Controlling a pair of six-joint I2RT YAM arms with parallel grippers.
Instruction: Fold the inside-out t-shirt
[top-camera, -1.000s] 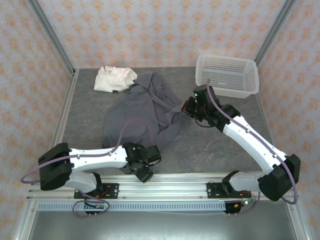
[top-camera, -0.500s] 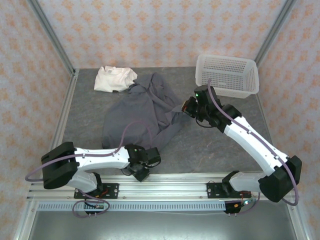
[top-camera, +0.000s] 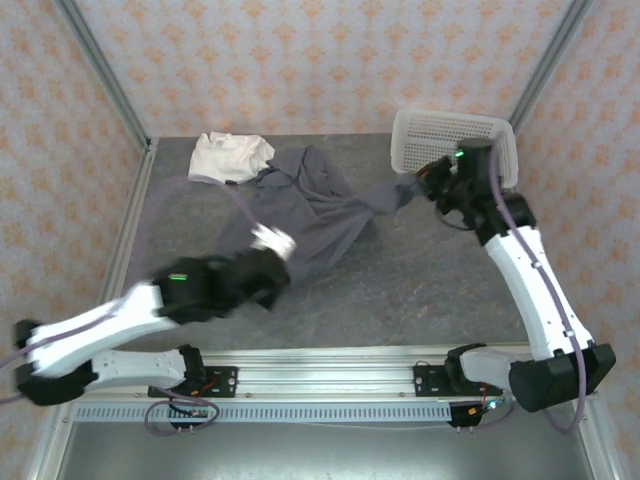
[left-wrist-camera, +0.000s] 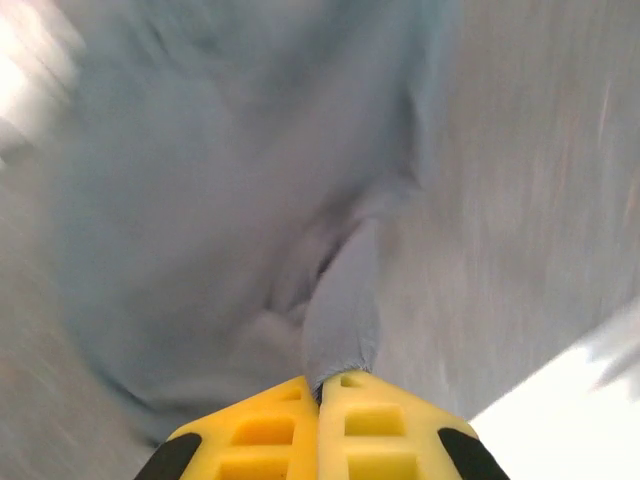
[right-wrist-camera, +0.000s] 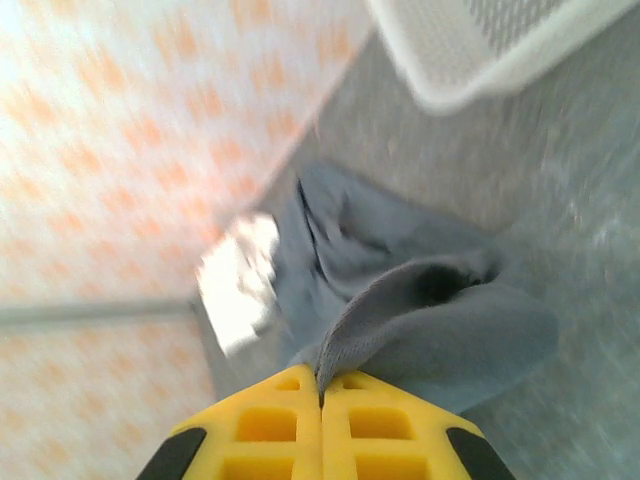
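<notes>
**A:** Where does the t-shirt (top-camera: 312, 205) lie?

**B:** Upper middle of the top view, bunched on the grey surface (top-camera: 430, 285), its top edge touching the cream garment (top-camera: 230, 157). One grey band runs to the upper right, toward the white basket (top-camera: 455, 140).

**A:** And the grips?

**B:** The right end effector (right-wrist-camera: 320, 377) is pinched closed on that band's edge. The left end effector (left-wrist-camera: 321, 383) is clamped on a fold near the shirt's lower left, though that arm is blurred from above.

**A:** So the long axis?

**B:** Diagonal, lower left to upper right, an arm at each end. I'd judge the coming pull should run along that line.
</notes>
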